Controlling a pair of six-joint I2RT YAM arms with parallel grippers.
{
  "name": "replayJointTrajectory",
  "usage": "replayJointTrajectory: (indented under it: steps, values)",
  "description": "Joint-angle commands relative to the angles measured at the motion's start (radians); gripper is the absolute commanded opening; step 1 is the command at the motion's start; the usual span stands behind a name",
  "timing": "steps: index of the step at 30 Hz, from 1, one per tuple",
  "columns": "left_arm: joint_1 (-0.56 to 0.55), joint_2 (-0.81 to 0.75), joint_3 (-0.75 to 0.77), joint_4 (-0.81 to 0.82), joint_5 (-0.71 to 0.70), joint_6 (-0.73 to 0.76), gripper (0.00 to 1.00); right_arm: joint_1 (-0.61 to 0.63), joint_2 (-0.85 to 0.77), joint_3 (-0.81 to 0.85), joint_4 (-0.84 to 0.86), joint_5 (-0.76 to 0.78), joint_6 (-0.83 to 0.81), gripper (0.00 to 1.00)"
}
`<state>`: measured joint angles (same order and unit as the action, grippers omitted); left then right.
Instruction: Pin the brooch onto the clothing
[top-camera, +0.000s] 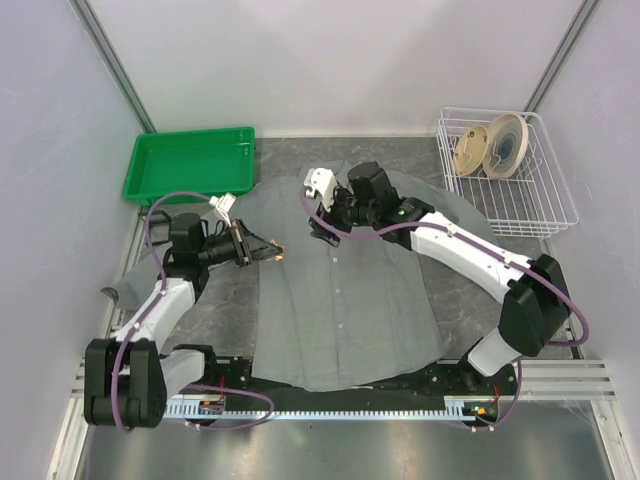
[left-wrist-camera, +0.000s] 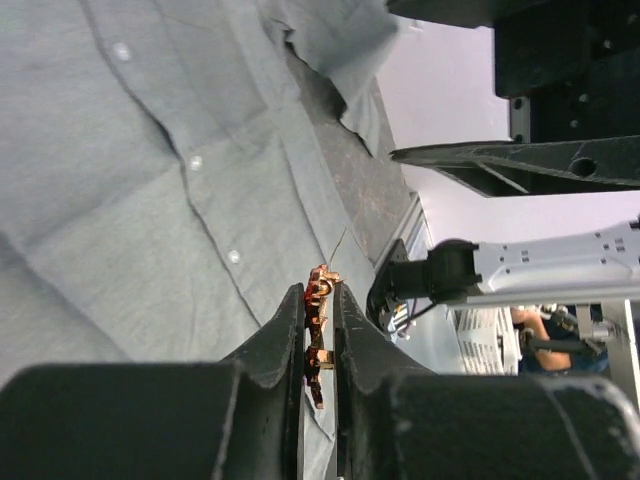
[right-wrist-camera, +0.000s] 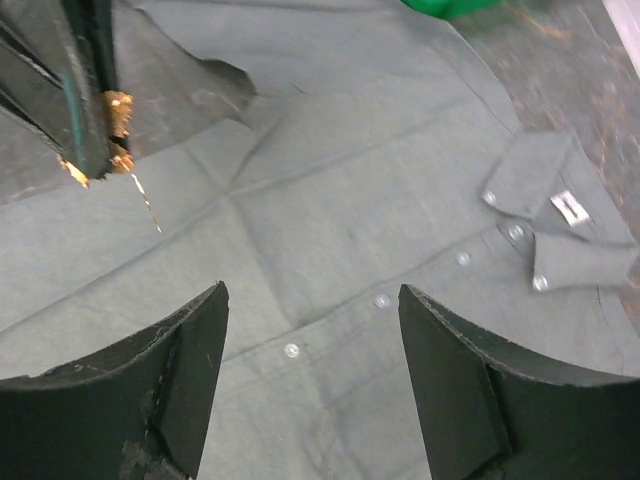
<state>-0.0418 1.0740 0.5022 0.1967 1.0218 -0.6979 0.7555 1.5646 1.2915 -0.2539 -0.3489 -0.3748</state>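
- A green tray (top-camera: 190, 165) sits at the far left of the table (top-camera: 230, 300), just beside the shirt's upper edge
- The left gripper (top-camera: 274, 251) reaches in sideways over the left part of the shirt (top-camera: 340, 300); its jaws are pressed together on the brooch (left-wrist-camera: 320, 290), which shows as a small orange-red piece wedged between the two dark fingers (left-wrist-camera: 285, 335)
- From the right wrist view the brooch (right-wrist-camera: 118, 110) juts from the fingertips with a thin pin (right-wrist-camera: 147, 203) slanting down toward the cloth; whether it touches the cloth I cannot tell
- The shirt lies flat and buttoned in the middle of the table, a row of small buttons (right-wrist-camera: 381, 300) running up to the collar (right-wrist-camera: 555, 215) with its white label (right-wrist-camera: 568, 207)
- The right gripper (top-camera: 325, 235) hovers over the shirt's upper chest, close to the left one; its jaws are spread wide, only cloth between them
- At the far right a white wire basket (top-camera: 555, 205) holds two round plates (top-camera: 490, 147) leaning on edge
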Motion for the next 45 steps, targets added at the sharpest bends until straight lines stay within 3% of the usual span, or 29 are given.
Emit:
replayJointTrajectory:
  steps: [1, 4, 10, 16, 27, 33, 45]
  values:
    - [0.031, 0.108, 0.036, 0.127, -0.060, -0.040, 0.02, -0.021, 0.092, 0.066, -0.096, 0.071, 0.060, 0.75]
    - [0.040, 0.217, 0.058, 0.211, -0.052, -0.092, 0.02, -0.019, 0.158, 0.065, -0.111, 0.080, 0.092, 0.71]
    - [0.040, 0.413, 0.150, 0.221, -0.040, -0.087, 0.02, -0.018, 0.261, 0.075, -0.108, 0.122, 0.103, 0.66]
    - [0.040, 0.564, 0.177, 0.289, -0.065, -0.115, 0.02, -0.021, 0.346, 0.106, -0.104, 0.094, 0.077, 0.65]
    - [0.040, 0.790, 0.239, 0.263, -0.097, -0.054, 0.02, -0.018, 0.431, 0.086, -0.117, 0.041, -0.013, 0.64]
    - [0.080, 0.808, 0.177, 0.244, -0.077, -0.023, 0.02, -0.019, 0.414, 0.023, -0.136, 0.015, -0.097, 0.65]
    - [0.080, 0.610, -0.007, 0.161, -0.109, 0.012, 0.02, 0.045, 0.327, -0.113, -0.148, -0.027, -0.142, 0.66]
